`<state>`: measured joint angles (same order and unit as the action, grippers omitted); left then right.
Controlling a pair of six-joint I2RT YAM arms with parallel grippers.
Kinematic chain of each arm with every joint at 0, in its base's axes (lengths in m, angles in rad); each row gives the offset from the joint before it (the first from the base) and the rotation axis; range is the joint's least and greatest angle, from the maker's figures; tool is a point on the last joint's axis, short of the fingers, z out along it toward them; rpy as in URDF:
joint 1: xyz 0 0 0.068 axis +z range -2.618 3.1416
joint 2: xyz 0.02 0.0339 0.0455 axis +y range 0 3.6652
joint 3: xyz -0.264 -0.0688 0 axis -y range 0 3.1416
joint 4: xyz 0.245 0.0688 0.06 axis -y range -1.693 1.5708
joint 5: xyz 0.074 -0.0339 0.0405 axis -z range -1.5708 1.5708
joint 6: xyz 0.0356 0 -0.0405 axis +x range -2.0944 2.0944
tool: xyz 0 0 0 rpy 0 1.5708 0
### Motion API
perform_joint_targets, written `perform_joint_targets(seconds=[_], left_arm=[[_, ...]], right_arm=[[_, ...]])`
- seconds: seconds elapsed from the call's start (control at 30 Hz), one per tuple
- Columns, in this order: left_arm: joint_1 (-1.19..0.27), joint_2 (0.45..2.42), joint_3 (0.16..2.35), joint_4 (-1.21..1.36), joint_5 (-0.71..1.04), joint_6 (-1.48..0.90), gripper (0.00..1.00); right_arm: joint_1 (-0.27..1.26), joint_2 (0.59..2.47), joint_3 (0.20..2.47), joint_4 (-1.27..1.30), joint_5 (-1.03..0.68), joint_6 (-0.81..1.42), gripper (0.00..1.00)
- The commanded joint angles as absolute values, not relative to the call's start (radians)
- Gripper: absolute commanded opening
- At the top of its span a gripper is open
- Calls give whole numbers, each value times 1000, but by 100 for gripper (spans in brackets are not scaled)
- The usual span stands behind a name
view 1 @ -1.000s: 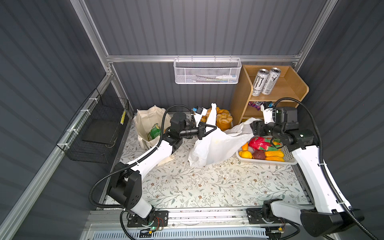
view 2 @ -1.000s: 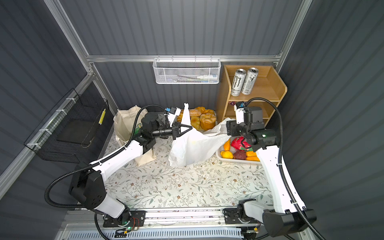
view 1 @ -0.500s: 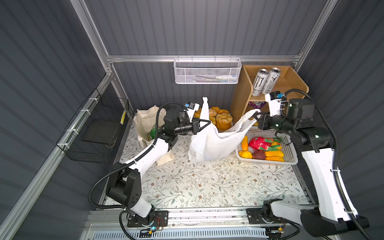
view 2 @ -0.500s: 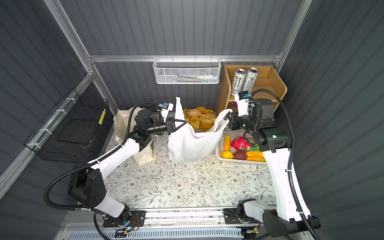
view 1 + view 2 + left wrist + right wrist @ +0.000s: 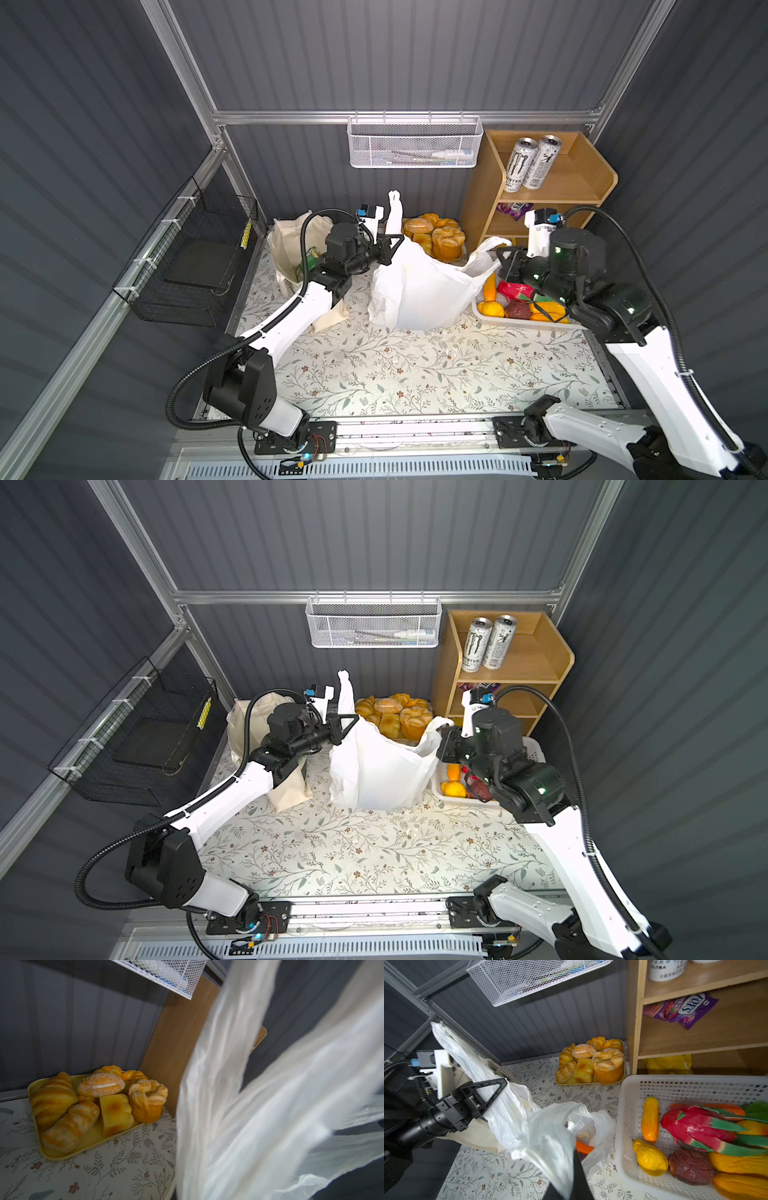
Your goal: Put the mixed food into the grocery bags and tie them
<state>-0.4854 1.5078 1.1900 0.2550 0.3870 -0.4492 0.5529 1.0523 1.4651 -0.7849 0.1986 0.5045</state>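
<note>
The white plastic grocery bag [image 5: 419, 286] [image 5: 374, 766] stands in the middle of the table, stretched between both arms. My left gripper [image 5: 392, 245] [image 5: 349, 723] [image 5: 496, 1088] is shut on its left loop handle, which sticks up above the jaws. My right gripper [image 5: 500, 255] [image 5: 442, 733] is shut on the right handle [image 5: 550, 1126]. An orange piece [image 5: 583, 1147] shows inside the bag. Plastic [image 5: 259, 1115] fills the right half of the left wrist view and hides the fingers. Toy produce, among it a red dragon fruit [image 5: 691, 1124], lies in the white basket [image 5: 482, 313] [image 5: 629, 1105]. The canvas tote [image 5: 286, 245] holds a green packet [image 5: 309, 253].
A yellow tray of bread rolls [image 5: 434, 237] [image 5: 93, 1101] sits behind the bag. The wooden shelf [image 5: 582, 178] at the back right carries two cans [image 5: 530, 162] and a purple packet [image 5: 683, 1009]. A white wire basket [image 5: 415, 143] hangs on the back wall, a black one [image 5: 195, 266] on the left wall.
The right gripper has shut on the right handle and raised it. The left gripper drew its handle up and to the left. The slumped bag now stands upright and stretched.
</note>
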Motion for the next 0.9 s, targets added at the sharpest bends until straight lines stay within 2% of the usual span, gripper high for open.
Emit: perform_joint_targets(seconds=[0.0,0.07,0.27,0.4,0.5,0.73,0.8,0.87], left_arm=[[-491,1510,1197,291,310,-517,0],[-492,1532,1235,244,319,-533,0],[-491,1644,1363,209,553,-531,0],[-491,1675,1381,183,600,-471,0],[-491,1716,1380,165,630,-424,0],[-492,1772,1374,175,672,-372,0],[-491,1773,1380,162,672,-350,0],[-491,1775,1395,133,675,-322,0]], right_arm=[[637,1019,1430,-697,389,597,0],[689,1023,1432,-679,465,599,0],[816,1063,1470,-562,614,535,0],[826,1111,1479,-517,601,528,0],[824,1165,1447,-480,582,523,5],[815,1234,1424,-466,550,500,8],[794,1228,1421,-468,521,497,13],[758,1218,1426,-477,451,496,25]])
